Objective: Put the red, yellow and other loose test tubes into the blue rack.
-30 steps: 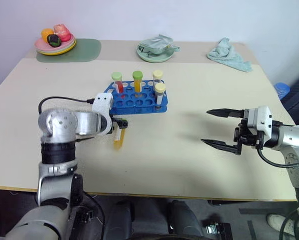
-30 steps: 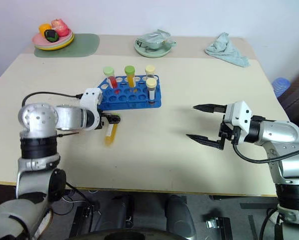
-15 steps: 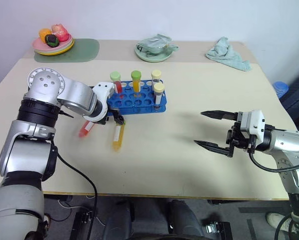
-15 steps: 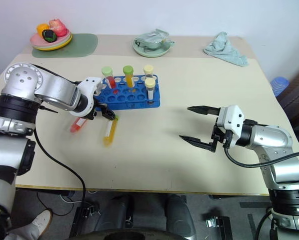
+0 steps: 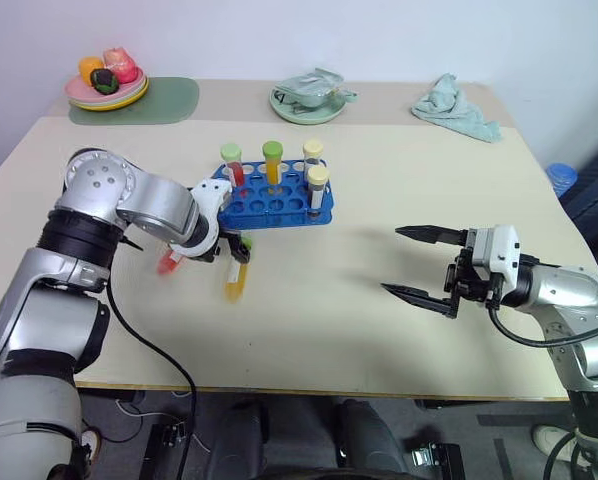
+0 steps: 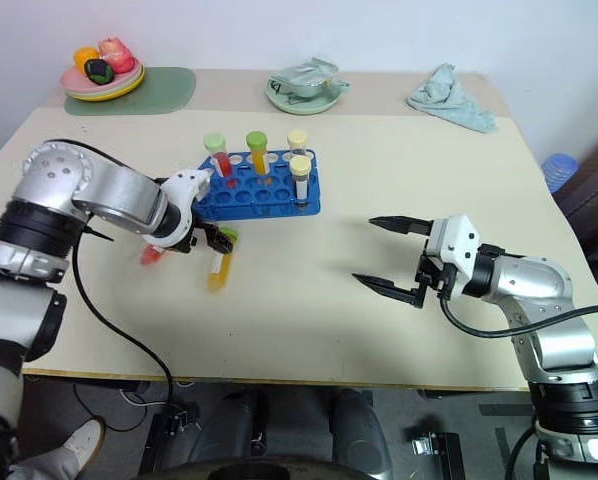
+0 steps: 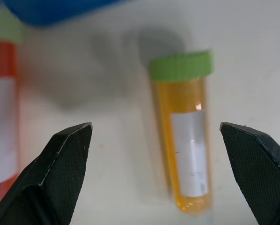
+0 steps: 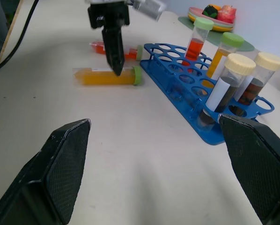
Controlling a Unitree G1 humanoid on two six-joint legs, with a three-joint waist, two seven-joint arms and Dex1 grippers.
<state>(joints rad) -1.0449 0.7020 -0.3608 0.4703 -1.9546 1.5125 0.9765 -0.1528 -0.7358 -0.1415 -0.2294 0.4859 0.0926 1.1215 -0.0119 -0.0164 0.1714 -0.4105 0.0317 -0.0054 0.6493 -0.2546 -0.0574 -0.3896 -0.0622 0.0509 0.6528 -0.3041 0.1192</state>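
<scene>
While flat beside blue rack (image 5: 274,203) — yellow tube (image 5: 237,278), red tube (image 5: 169,262).

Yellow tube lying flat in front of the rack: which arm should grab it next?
Left. The left gripper hangs open right over the yellow tube, beside the blue rack; its wrist view has the tube between the fingers. The right gripper is open too but far across the table.

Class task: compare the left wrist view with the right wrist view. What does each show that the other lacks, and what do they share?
Left wrist alone: a close look down between the open left gripper fingers.

Right wrist alone: the four standing tubes in the blue rack, the fruit plate, and the open right gripper.

Both: the loose yellow-orange tube and the loose red tube lying on the table, plus the rack's edge.
</scene>
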